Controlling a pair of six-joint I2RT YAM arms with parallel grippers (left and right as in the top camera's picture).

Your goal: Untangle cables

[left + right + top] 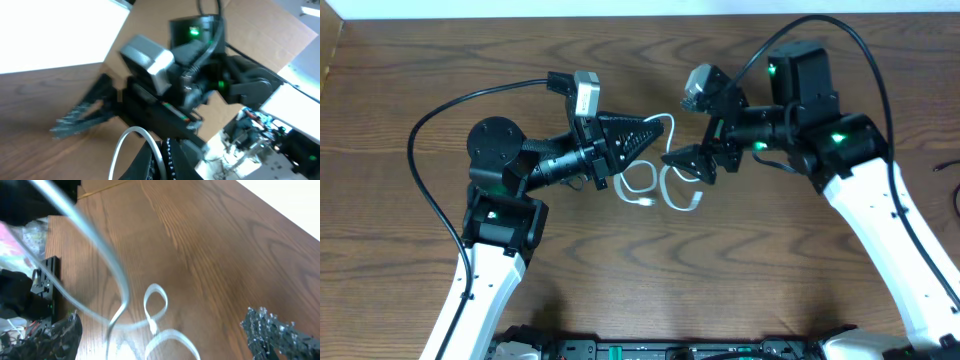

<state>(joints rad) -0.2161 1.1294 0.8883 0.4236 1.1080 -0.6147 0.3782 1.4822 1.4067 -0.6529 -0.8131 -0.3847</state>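
Middle of the bench (410,60) now, and the two arms are meeting nose to nose over the white cable (670,195). The left gripper (662,134) is pointing toward the right arm with its jaws fully closed, and it is apparently pinching one strand of that cable. In the right wrist view the strand is slanting up toward the left arm.

The rest of the cable is hanging slack in small loops above the bench, just toward the near edge from both grippers. The right gripper (692,165) is hovering with its jaws spread as wide as they go, gripping nothing. Its fingertips (272,327) are standing on either side of the loops, so the right arm is the nearer one. I am making out a black cable on each arm.
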